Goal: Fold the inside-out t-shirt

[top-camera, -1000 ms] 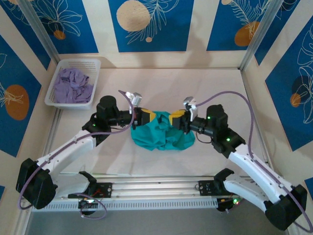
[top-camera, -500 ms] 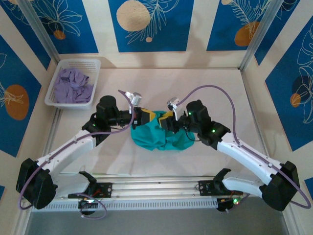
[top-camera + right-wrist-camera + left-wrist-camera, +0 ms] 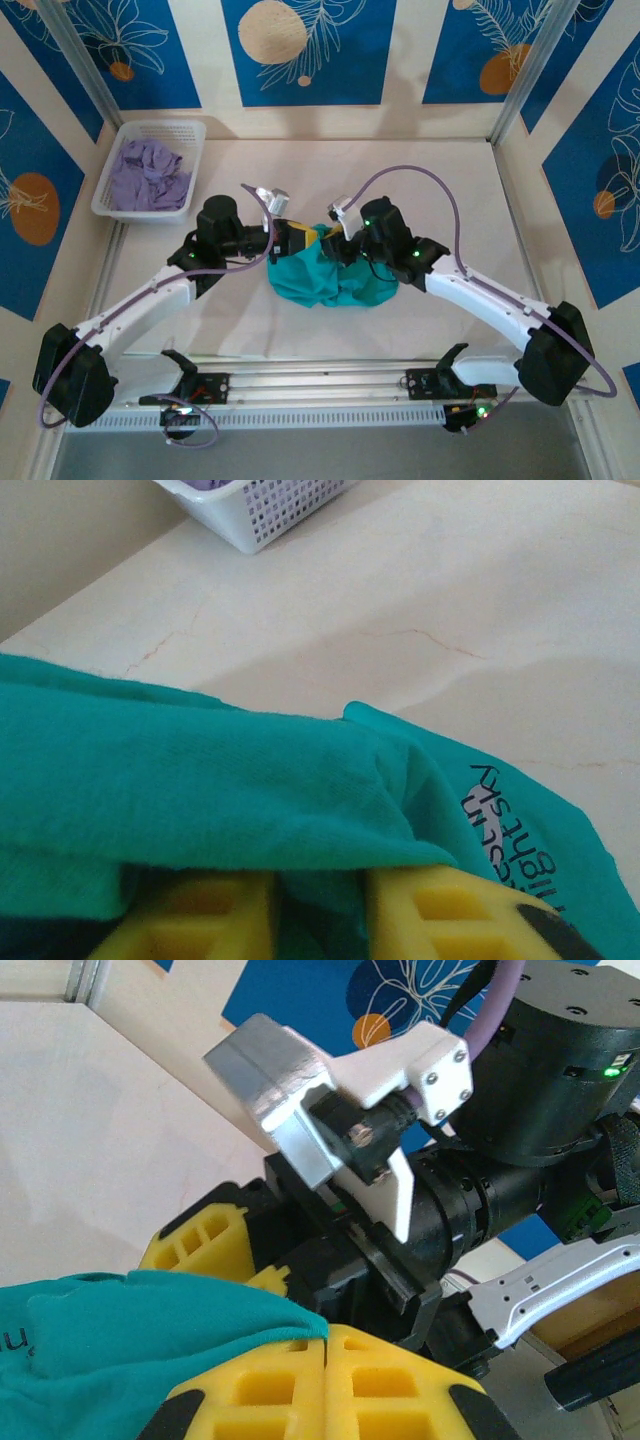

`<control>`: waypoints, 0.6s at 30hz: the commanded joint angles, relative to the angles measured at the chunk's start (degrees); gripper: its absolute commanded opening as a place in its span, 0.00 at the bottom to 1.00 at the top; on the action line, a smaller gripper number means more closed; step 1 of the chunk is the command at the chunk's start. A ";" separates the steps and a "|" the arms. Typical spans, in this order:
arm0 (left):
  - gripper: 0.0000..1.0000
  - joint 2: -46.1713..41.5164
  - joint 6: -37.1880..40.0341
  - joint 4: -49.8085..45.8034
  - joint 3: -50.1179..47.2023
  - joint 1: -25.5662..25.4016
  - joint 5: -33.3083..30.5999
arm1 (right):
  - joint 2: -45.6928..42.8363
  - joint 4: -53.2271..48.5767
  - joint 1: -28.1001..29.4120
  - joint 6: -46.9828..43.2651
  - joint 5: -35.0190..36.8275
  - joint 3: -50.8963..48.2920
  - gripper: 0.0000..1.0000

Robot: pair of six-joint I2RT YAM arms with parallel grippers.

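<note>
The inside-out t-shirt (image 3: 335,278), teal and bunched, lies at the table's middle. My left gripper (image 3: 300,240) is at its upper left edge. In the left wrist view its yellow fingers (image 3: 260,1385) are pressed together, shut on a fold of the t-shirt's (image 3: 120,1330) hem. My right gripper (image 3: 337,246) is close beside it at the top of the pile. In the right wrist view teal cloth (image 3: 200,780) drapes over the right gripper (image 3: 318,885) and fills the narrow gap between its yellow fingers (image 3: 450,910). A printed label (image 3: 510,830) shows on the fabric.
A white basket (image 3: 128,210) holding a pale lavender garment (image 3: 150,172) stands at the back left; its corner (image 3: 270,510) shows in the right wrist view. Bare table lies to the right and behind the shirt. Metal posts and patterned walls enclose the table.
My right arm has swung left across the shirt until its gripper is next to the left one, and its jaws have widened slightly around cloth. The left arm has not moved.
</note>
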 commanded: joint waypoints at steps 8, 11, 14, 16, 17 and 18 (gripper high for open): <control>0.00 -1.91 -0.24 -1.87 -0.40 2.79 -5.43 | -8.80 -0.42 -2.70 0.90 -4.05 -0.54 0.00; 0.00 -2.25 -2.74 -0.79 -1.80 5.10 -7.31 | -14.72 2.01 -7.15 4.67 -12.47 -2.78 0.00; 0.00 -2.19 -7.20 3.49 -4.11 8.00 -7.17 | -18.65 6.36 -11.51 9.48 -20.07 -5.40 0.00; 0.00 -1.80 -9.28 5.73 -5.45 9.21 -6.61 | -19.75 9.37 -13.24 12.29 -23.72 -7.04 0.00; 0.00 -1.62 -9.50 6.01 -5.75 9.31 -6.35 | -20.01 10.48 -13.68 13.17 -24.75 -7.56 0.00; 0.00 -1.45 -9.31 5.79 -5.91 9.38 -6.28 | -20.07 11.57 -14.03 13.93 -25.56 -8.13 0.00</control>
